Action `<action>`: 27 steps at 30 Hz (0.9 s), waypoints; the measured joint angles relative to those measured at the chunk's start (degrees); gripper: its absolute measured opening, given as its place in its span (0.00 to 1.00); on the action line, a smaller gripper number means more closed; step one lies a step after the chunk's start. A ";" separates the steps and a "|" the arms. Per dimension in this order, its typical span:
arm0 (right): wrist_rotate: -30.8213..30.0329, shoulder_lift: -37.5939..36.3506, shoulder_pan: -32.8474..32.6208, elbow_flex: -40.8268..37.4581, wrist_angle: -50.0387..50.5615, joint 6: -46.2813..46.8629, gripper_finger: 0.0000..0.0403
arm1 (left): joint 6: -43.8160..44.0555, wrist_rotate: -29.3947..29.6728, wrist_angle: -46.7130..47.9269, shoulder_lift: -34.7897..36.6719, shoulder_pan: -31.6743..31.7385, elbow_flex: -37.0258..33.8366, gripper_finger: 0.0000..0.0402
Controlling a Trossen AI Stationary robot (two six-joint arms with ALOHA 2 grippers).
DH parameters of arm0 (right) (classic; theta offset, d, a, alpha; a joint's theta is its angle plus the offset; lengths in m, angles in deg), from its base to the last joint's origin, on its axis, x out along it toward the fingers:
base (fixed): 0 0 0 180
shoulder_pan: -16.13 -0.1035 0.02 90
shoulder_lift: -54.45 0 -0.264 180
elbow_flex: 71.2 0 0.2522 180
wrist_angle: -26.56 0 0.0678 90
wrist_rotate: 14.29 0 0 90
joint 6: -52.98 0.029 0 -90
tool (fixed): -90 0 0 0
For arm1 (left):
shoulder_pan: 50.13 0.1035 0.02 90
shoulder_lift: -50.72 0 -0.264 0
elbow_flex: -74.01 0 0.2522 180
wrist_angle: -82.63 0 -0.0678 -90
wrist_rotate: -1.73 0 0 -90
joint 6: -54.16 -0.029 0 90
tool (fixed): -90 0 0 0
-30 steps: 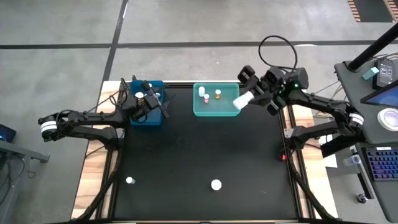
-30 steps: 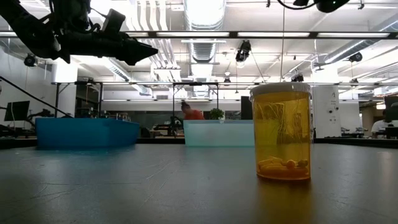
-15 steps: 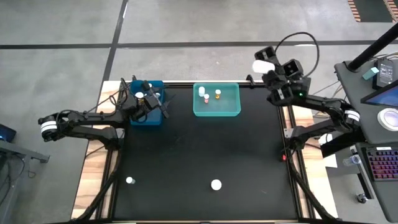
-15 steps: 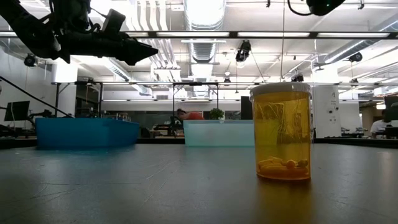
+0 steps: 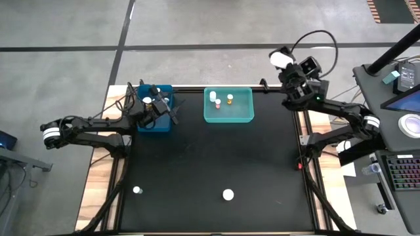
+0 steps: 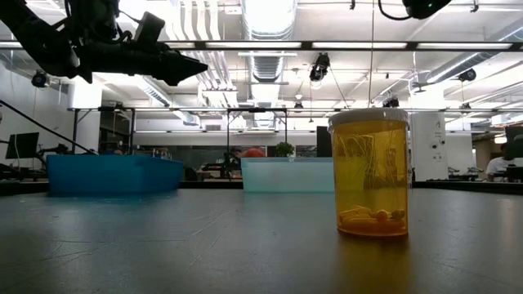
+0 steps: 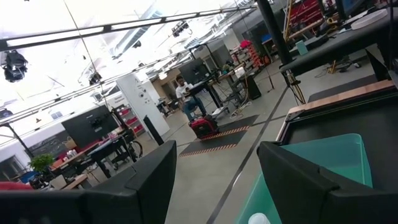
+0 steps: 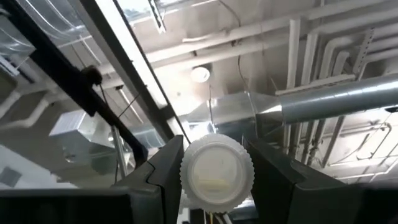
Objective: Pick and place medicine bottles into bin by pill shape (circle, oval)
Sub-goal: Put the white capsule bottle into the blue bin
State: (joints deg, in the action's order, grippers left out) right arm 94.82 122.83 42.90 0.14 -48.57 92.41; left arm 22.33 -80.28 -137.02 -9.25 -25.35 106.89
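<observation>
My right gripper (image 5: 281,60) is shut on a white medicine bottle (image 8: 217,172). It is raised beyond the table's far right corner and points upward at the ceiling. My left gripper (image 5: 157,106) is open and empty above the blue bin (image 5: 155,122), which holds at least two bottles. The teal bin (image 5: 228,118) holds three small bottles (image 5: 214,98). An amber bottle with a white cap (image 6: 368,173) and a smaller white-capped bottle (image 5: 136,190) stand on their bases near the table's near edge. My right gripper pinches the white bottle between its two fingers, which stand on opposite sides of its ribbed white cap (image 8: 186,177). The cap's flat top faces back along the fingers. The fingers point up and away past the table's far edge. The bottle is lifted clear of everything.
The blue bin (image 6: 114,174) and teal bin (image 6: 286,174) stand side by side along the far edge. The black table surface (image 5: 216,157) stretches between the bins and the two bottles near the front. A desk with a keyboard and screens (image 5: 400,131) stands to the right.
My right gripper has carried the white bottle from the teal bin's right end up and toward the table's far right corner, tipping from level to pointing upward. It has stayed shut on the bottle. The left arm has kept still.
</observation>
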 joint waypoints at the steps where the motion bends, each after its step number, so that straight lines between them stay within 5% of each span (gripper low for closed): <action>1: 0.10 0.00 -0.01 0.00 -0.21 -0.04 0.35 | 0.00 0.00 -0.01 0.00 0.02 0.00 0.53; 16: -0.76 -0.42 -0.26 1.36 0.51 5.49 0.35 | 0.15 -0.02 0.02 0.00 0.02 0.00 0.53; 21: -10.59 -1.08 -0.26 4.57 31.75 -1.21 0.35 | 0.15 0.00 0.02 0.00 0.02 0.00 0.53; 27: -25.00 2.16 -0.26 18.41 65.57 -8.82 0.35 | 0.11 0.00 0.52 -0.04 0.02 0.00 0.53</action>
State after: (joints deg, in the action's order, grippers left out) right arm 69.82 124.99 42.63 18.55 17.00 83.59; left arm 22.44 -80.28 -136.50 -9.29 -25.33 106.89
